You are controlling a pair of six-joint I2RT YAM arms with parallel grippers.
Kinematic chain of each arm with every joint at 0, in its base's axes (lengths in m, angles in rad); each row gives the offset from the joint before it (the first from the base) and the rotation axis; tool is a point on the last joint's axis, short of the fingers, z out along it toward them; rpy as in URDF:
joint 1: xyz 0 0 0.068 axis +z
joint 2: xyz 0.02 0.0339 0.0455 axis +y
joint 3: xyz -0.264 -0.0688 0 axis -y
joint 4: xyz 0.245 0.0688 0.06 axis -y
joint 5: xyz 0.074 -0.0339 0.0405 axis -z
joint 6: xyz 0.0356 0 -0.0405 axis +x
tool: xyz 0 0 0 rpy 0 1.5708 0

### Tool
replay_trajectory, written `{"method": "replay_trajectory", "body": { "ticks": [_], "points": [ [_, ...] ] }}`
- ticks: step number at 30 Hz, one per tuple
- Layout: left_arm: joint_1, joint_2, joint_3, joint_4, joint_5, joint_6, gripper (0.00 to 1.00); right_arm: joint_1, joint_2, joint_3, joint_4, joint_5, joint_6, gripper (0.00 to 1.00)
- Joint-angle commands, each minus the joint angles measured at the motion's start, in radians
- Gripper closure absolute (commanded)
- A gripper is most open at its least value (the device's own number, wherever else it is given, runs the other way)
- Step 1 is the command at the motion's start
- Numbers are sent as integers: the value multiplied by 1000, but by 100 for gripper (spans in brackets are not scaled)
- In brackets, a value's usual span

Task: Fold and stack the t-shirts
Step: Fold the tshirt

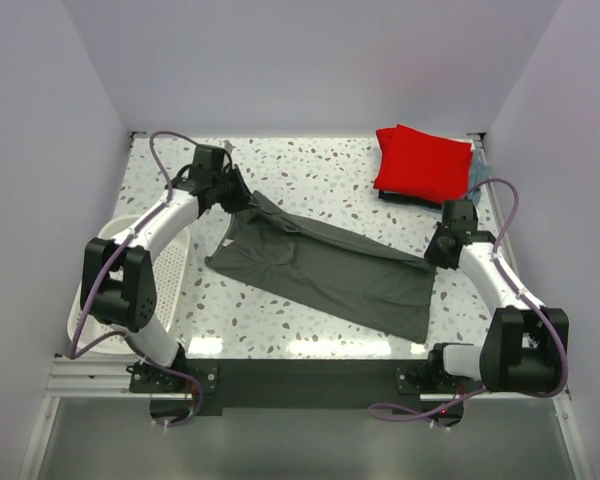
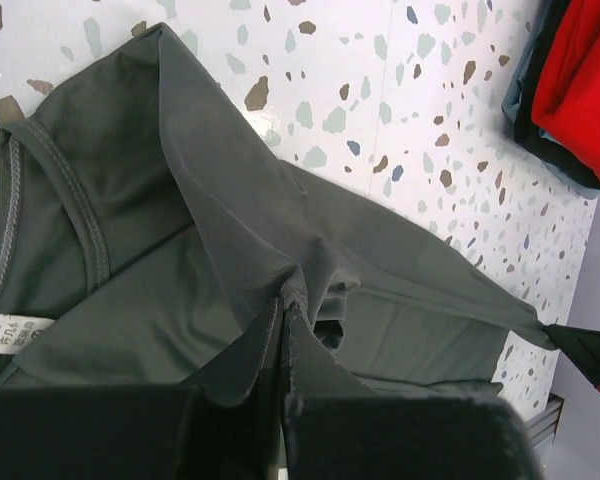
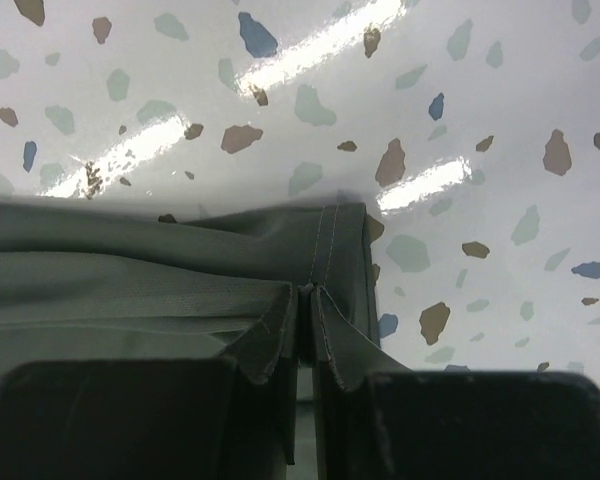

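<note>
- The grey shirt (image 1: 325, 265) lies spread over the middle of the counter (image 1: 320, 165). Its long axis runs on a diagonal from far left to near right.
- Its collar and neck label point to the left end; the stitched hem is at the right end.
- The left end effector (image 1: 242, 198) is closed on a pinch of grey cloth near the shirt's far-left shoulder, and a taut ridge rises to it.
- The right end effector (image 1: 435, 255) is clamped on the hem's far-right corner, low over the counter.
- The red shirt (image 1: 425, 160) sits folded on top of a stack in the far right corner, well apart from the grey one.
- A strip of the blue-grey shirt (image 1: 478, 172) shows along the stack's right side, and a dark layer shows under the red one's near edge.
- A white perforated basket (image 1: 170, 270) stands at the counter's left edge. The left arm crosses over it, and its rim and holed floor show.
</note>
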Motion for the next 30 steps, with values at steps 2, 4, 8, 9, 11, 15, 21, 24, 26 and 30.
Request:
{"method": "replay_trajectory", "body": {
  "ticks": [2, 4, 8, 9, 11, 15, 21, 24, 26, 30],
  "points": [
    [18, -76, -41, 11, 27, -23, 100, 11, -46, -7, -64, -4, 31, 100],
    [26, -99, -62, 10, 19, -20, 100, 12, -58, -13, -86, 3, 36, 100],
    [34, -136, -103, -1, 22, -15, 100, 18, -92, -33, -114, 6, 56, 100],
    [34, -144, -113, -4, 24, -15, 100, 18, -93, -36, -120, 7, 60, 100],
    [35, -170, -142, -4, 28, -17, 100, 18, -95, -47, -134, 7, 66, 100],
    [35, -202, -179, -10, 30, -15, 100, 84, -98, -58, -156, 22, 76, 100],
    [37, -237, -220, -18, 13, -9, 100, 175, -101, -59, -208, 121, 123, 100],
    [40, -253, -243, -23, 8, -9, 100, 184, -113, -73, -228, 138, 145, 100],
    [43, -268, -262, -24, 8, -9, 100, 184, -133, -82, -237, 150, 160, 100],
    [49, -287, -277, -32, 15, -7, 100, 189, -138, -78, -258, 171, 183, 100]
  ]
}}
